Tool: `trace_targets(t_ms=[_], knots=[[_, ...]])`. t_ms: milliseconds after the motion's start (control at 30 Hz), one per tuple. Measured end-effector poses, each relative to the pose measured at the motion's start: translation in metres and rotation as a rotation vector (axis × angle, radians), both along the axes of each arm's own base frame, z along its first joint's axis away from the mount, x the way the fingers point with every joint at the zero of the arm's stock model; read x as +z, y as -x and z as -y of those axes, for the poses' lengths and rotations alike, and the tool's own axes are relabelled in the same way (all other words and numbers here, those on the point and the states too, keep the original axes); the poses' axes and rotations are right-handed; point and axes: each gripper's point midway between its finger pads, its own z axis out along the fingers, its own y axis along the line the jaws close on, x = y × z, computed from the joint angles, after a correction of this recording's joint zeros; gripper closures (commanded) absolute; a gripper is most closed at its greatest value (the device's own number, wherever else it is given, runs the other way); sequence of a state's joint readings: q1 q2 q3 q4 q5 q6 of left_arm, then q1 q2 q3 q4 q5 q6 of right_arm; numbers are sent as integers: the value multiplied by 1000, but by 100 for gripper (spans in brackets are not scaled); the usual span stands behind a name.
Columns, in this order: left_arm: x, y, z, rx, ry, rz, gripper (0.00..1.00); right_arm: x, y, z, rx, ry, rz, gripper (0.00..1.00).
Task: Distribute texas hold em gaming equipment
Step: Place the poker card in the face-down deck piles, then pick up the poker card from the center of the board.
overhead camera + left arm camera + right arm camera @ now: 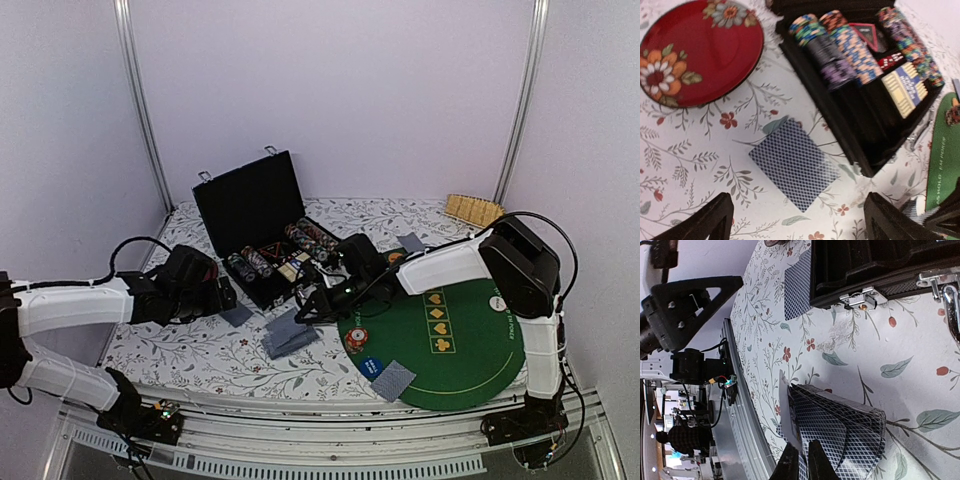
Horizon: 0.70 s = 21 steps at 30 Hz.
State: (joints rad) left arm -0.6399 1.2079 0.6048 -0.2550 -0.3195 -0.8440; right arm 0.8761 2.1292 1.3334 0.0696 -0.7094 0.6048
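Observation:
A single blue-backed playing card lies face down on the flowered cloth, just ahead of my left gripper. That gripper is open, and nothing sits between its fingers. From above, the same card rests beside the left gripper. My right gripper is shut on the edge of a fanned stack of cards that rests on the cloth, a white face showing at the pinch. The stack lies in front of the case. Striped poker chips partly fill the case's rows.
The open black case stands mid-table. A dark-red flowered dish lies left of it. On the green felt mat at the right sit chips, a blue disc and face-down cards. Another card lies behind.

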Motion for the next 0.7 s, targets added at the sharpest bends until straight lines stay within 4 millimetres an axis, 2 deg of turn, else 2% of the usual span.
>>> trace_targets(t_ms=[133,333,467,700], knots=[[-31,4,-4,81,4,-100,5,-5,-1,3,-11,20,1,68],[-70,10,-9,167,-17,-211,5,-17,-6,13,-48,94,30,56],[-70,3,-7,220,8,-205,3,-12,-13,25,-85,166,99,51],[-71,-9,-3,295,-1,-196,2,33,-33,52,-165,257,310,47]])
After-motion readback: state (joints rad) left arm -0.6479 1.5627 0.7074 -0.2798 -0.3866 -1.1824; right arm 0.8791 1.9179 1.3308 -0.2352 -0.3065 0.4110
